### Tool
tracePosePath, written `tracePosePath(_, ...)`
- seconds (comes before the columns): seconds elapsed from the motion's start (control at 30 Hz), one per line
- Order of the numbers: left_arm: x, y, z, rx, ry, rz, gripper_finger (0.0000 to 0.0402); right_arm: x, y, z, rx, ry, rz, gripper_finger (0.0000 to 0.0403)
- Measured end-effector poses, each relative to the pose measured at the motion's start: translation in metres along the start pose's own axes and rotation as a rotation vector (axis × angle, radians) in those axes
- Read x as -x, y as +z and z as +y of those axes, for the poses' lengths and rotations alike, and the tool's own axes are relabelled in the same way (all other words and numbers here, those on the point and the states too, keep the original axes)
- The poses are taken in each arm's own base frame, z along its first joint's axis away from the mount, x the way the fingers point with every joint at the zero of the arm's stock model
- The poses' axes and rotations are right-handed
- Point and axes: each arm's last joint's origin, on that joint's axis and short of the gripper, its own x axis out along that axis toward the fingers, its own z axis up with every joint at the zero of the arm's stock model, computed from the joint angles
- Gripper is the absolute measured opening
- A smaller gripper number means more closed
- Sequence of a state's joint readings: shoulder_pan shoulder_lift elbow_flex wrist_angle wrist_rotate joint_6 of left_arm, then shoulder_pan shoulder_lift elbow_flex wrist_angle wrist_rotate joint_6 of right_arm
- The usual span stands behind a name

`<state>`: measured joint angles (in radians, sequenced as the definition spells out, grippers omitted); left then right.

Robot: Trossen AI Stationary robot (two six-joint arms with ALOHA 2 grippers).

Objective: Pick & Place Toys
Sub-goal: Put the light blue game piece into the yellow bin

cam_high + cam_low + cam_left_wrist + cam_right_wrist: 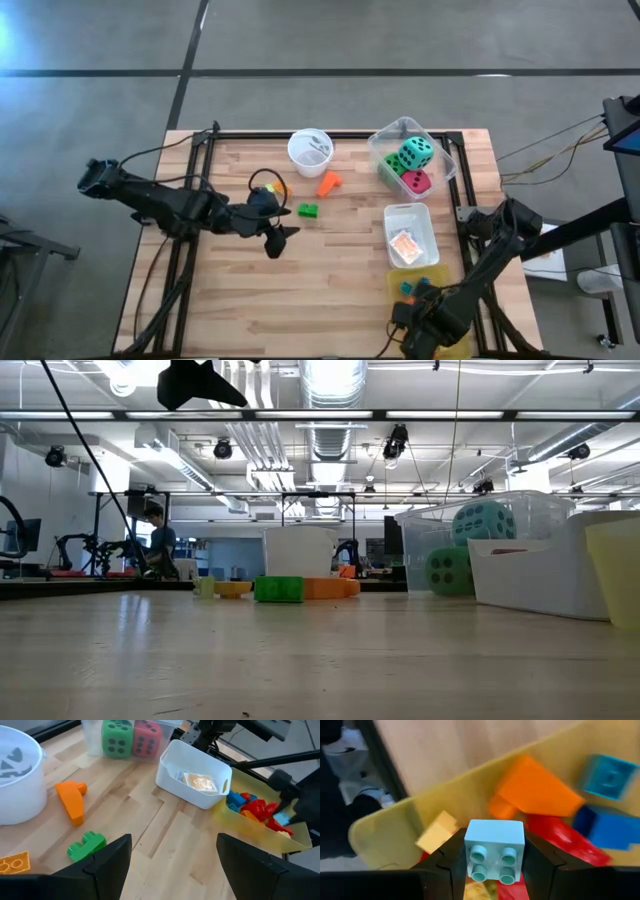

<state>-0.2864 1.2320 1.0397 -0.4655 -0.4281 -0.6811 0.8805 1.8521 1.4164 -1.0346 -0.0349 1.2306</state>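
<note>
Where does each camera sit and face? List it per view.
High: overhead, straight down on the wooden table; both arms show.
Low: table height, looking level past the small green plastic block into the room.
Left wrist: above the table, open left pincer at the bottom.
Right wrist: over the yellow rectangular bin; right pincer grips a light-blue studded block.
Shared: green block.

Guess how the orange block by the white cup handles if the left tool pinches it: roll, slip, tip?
The orange block lies flat on the table, so it probably won't roll. Its sloped, glossy plastic may slip in a pinch across the wedge. It looks stiff and light. The left tool is open above the table.
</note>
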Motion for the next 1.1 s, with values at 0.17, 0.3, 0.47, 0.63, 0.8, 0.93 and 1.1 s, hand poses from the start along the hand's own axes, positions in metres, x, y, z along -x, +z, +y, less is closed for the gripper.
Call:
tracePosePath(0.17,-0.001,0.001,0.001,0.003,0.005,-0.002,0.0293,-0.014,0.002,0.007,0.044,0.053,-0.001,0.0133)
tracePosePath(0.3,-0.001,0.001,0.001,0.003,0.006,0.0,0.0293,-0.027,0.003,0.009,0.065,0.08,0.019,0.0133)
tracePosePath(0.47,-0.001,0.0,0.002,0.001,0.009,0.004,0.0293,-0.043,0.001,0.012,0.093,0.074,0.074,0.0133)
tracePosePath(0.63,-0.001,0.0,0.002,0.001,0.009,0.004,0.0293,-0.057,0.0,0.012,0.121,0.046,0.126,0.0133)
tracePosePath(0.8,-0.001,0.0,0.002,0.004,0.009,0.004,0.0293,-0.058,0.0,0.013,0.139,0.058,0.138,0.0133)
tracePosePath(0.93,-0.001,0.0,0.002,0.005,0.009,0.004,0.0293,-0.054,0.0,0.013,0.141,0.068,0.134,0.0133)
tracePosePath(1.1,-0.001,0.0,0.002,0.005,0.009,0.004,0.0293,-0.054,0.0,0.014,0.141,0.07,0.133,0.0133)
